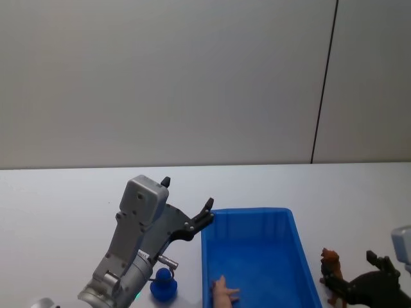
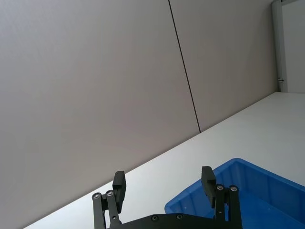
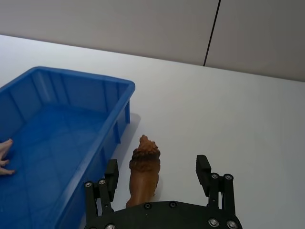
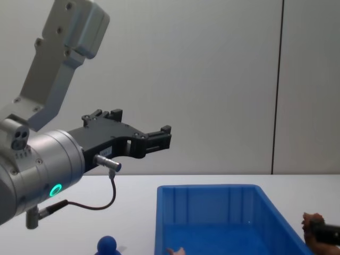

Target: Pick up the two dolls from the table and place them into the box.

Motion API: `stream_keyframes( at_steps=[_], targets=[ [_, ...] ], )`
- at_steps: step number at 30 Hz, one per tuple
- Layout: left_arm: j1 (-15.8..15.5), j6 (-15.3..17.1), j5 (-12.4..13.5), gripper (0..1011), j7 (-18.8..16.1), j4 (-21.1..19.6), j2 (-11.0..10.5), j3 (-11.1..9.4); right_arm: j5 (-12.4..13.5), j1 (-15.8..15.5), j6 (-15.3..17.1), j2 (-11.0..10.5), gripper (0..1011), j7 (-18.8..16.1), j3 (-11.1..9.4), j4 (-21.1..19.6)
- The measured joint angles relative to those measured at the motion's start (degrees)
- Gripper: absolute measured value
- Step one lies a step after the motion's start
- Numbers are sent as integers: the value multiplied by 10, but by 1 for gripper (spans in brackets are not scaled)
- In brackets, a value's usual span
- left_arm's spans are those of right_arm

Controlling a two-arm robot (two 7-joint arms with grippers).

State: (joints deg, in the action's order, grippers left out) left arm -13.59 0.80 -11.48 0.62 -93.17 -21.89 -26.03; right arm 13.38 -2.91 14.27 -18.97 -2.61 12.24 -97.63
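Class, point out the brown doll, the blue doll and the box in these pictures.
brown doll [image 3: 144, 174]: right wrist view, on its back.
blue doll [image 1: 164, 277]: head view, on its round head.
box [image 1: 250, 224]: head view, on its far inner wall.

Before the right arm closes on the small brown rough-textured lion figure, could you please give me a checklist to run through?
1. Right gripper open: ok.
2. Small brown rough-textured lion figure upright on the white table, between its fingers: ok.
3. Lion centred in the gap: not ok, it stands nearer the finger on the bin's side.
4. Large bright-blue plastic bin has free floor: ok; a small pink object lies at its near end.
5. Left gripper out of the way: ok, open, empty, raised by the bin's far left corner.
6. Small solid-blue ball-headed figure in the bin: not ok, it stands on the table left of it.
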Motion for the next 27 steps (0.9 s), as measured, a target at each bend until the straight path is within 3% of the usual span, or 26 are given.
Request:
stream_keyframes(
  at_steps=[12,27],
  targets=[
    [0,0,0,1001,0,0,0,0,-10,6,0,10,999,-18,8,38],
    [0,0,0,1001,0,0,0,0,-21,15,4,25,616,-24,16,72]
  ],
)
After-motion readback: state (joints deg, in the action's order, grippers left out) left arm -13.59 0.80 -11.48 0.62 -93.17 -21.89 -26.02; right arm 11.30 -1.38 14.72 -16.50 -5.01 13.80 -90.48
